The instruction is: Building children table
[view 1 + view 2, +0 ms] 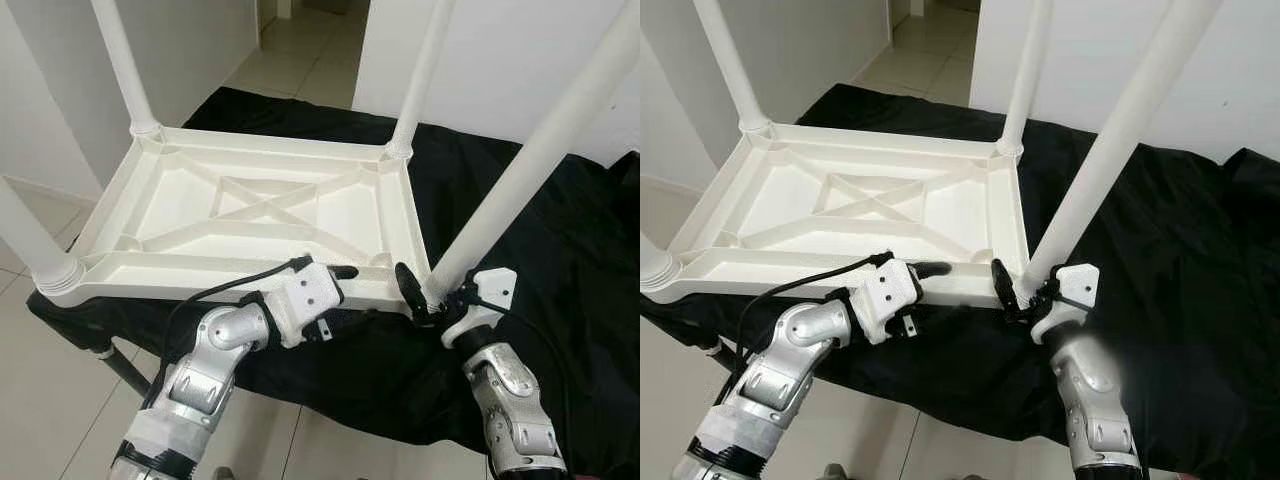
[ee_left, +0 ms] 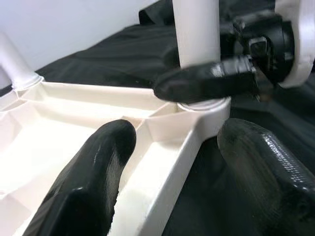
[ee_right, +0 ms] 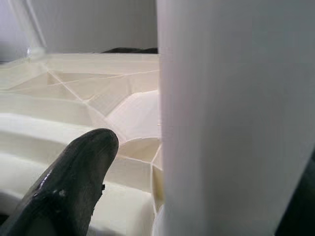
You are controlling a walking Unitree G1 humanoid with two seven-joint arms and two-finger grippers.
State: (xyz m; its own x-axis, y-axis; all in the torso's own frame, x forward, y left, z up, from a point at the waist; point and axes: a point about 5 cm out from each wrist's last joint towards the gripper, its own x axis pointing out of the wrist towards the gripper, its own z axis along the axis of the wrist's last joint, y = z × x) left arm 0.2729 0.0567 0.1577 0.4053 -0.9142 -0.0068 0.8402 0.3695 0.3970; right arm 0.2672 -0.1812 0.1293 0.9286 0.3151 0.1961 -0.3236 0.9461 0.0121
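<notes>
Right gripper [image 1: 420, 293] in the left eye view sits at the table's near-right corner, about 5 o'clock in frame, fingers round the base of the near-right leg [image 1: 520, 170]; looks open, not clamped on it. Left gripper [image 1: 335, 272] is at 6 o'clock on the near rim, fingers spread wide over the edge. Children's table [image 1: 250, 205] lies upside down on a black cloth [image 1: 560, 260], four white legs up, cross-ribbed underside showing, filling the middle of frame.

Right eye view: same layout, shifted. Far-right leg [image 1: 1025, 70] at 12 o'clock, far-left leg [image 1: 730, 65] at 11 o'clock, near-left socket [image 1: 652, 268] at 9 o'clock.

Left wrist view: two black fingers [image 2: 88, 182] straddle the white rim, open, not pinching. Ahead at 1 o'clock, the leg seated in its corner socket.

Right wrist view: one finger [image 3: 74, 182] at 7 o'clock, the leg surface right against the camera at 3 o'clock; other finger hidden.

Handling, a guess: moulded plastic, light, stiff, smooth so somewhat slippery. Long legs lever on their sockets, so hold low by the socket, or on the rim. Colour off-white, glossy, no visible damage.
</notes>
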